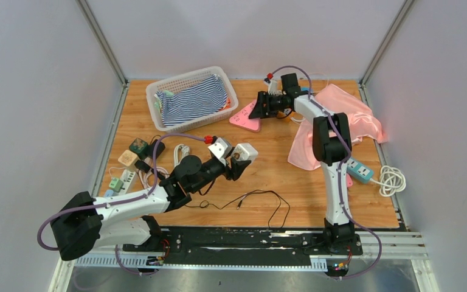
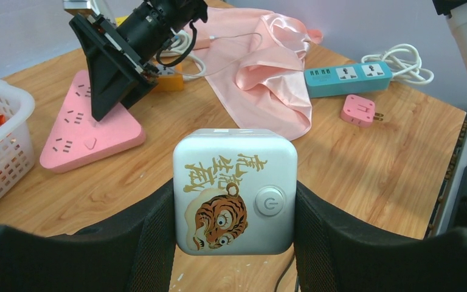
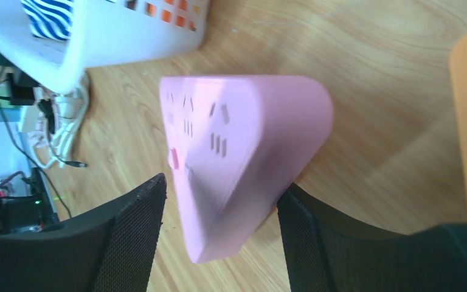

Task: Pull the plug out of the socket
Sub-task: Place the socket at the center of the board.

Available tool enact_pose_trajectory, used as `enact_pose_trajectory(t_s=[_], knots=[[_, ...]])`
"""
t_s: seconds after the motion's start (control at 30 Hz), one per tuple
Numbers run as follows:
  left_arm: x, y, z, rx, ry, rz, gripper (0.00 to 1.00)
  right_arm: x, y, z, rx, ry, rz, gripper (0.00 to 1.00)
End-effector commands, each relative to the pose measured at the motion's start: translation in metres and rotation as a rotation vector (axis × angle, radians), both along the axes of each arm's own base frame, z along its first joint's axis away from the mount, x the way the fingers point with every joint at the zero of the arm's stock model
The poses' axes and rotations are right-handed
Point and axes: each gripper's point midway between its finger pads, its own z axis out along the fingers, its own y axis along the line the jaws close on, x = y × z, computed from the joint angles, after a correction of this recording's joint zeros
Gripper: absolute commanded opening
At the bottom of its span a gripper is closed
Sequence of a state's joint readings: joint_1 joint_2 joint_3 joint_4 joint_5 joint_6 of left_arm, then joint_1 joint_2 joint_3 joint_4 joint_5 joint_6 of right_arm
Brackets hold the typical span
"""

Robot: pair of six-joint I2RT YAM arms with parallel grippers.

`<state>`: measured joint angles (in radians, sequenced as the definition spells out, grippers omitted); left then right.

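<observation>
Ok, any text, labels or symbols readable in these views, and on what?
Power symbol: on the round button of the white cube socket with a tiger picture.
Gold Chinese calligraphy above the tiger: too stylised to read with confidence.
Teal power strip, pink triangular socket: no legible print.

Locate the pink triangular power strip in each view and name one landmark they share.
Top external: the pink triangular power strip lies upper centre, just right of the white basket.
Left wrist: strip left of centre, basket at the left edge.
Right wrist: strip centre, blurred, between the right gripper fingers.
Shared landmark: the basket.
</observation>
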<state>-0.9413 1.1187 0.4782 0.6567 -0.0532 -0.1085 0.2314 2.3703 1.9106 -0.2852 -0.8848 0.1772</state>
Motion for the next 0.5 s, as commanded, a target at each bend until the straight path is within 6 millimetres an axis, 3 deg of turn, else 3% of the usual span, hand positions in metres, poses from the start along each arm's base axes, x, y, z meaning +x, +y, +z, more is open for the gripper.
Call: enact_pose_trajectory(t_s=[0.0,0.27,0.47], knots=[[-0.001,0.003,0.021,-0.059,-0.049,-0.003,0.00,0.000,-0.011,0.003,-0.101,-0.046,-0.009,0.68],[-0.005,0.003,0.020,-0.066,-0.042,-0.020,0.00,-0.015,-0.025,0.036,-0.171,-0.156,0.052,0.76],[-0.011,-0.003,0.015,-0.065,-0.020,-0.070,0.00,-0.049,-0.039,0.062,-0.179,-0.223,0.129,0.76]])
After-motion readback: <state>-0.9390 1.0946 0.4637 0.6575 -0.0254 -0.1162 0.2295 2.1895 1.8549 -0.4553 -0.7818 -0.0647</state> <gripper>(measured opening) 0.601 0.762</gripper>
